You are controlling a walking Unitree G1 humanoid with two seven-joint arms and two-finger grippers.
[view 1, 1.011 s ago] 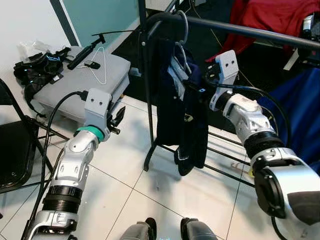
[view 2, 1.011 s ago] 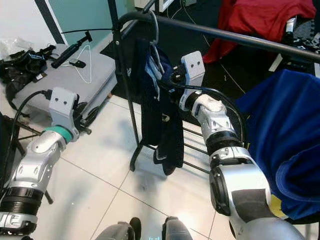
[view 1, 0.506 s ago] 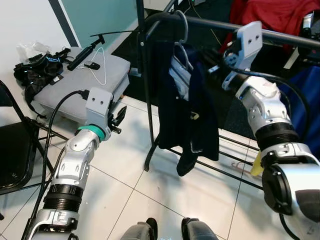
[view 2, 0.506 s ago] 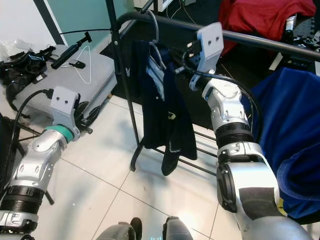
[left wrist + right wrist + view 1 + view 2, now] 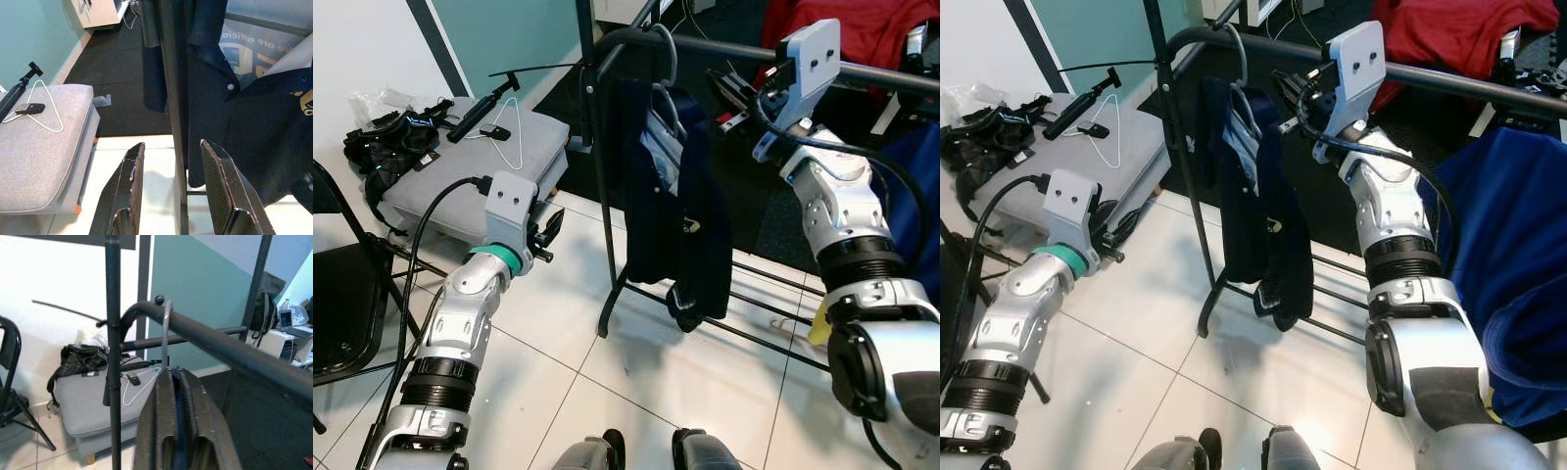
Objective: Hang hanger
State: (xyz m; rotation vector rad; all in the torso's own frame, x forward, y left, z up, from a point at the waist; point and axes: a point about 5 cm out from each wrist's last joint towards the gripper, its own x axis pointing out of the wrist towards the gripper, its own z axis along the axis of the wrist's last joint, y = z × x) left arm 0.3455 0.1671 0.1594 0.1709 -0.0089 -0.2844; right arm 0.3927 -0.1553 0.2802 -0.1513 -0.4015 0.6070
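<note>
Now hanger (image 5: 668,69) on rail (image 5: 862,73), beside right tool (image 5: 729,93).

Right gripper (image 5: 729,93) raised, fingers together; left gripper (image 5: 176,196) low, fingers apart.

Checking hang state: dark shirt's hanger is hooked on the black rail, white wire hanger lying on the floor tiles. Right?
Not quite. The white wire hanger lies on the grey cushion, not the floor tiles; the left eye view shows it. The dark shirt does hang from the black rail.

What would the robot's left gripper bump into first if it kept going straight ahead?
Probably the rack's black upright pole. It stands right in line between the open jaws of the left gripper, with the dark shirt hanging just behind it. How far off it is remains unclear.
</note>
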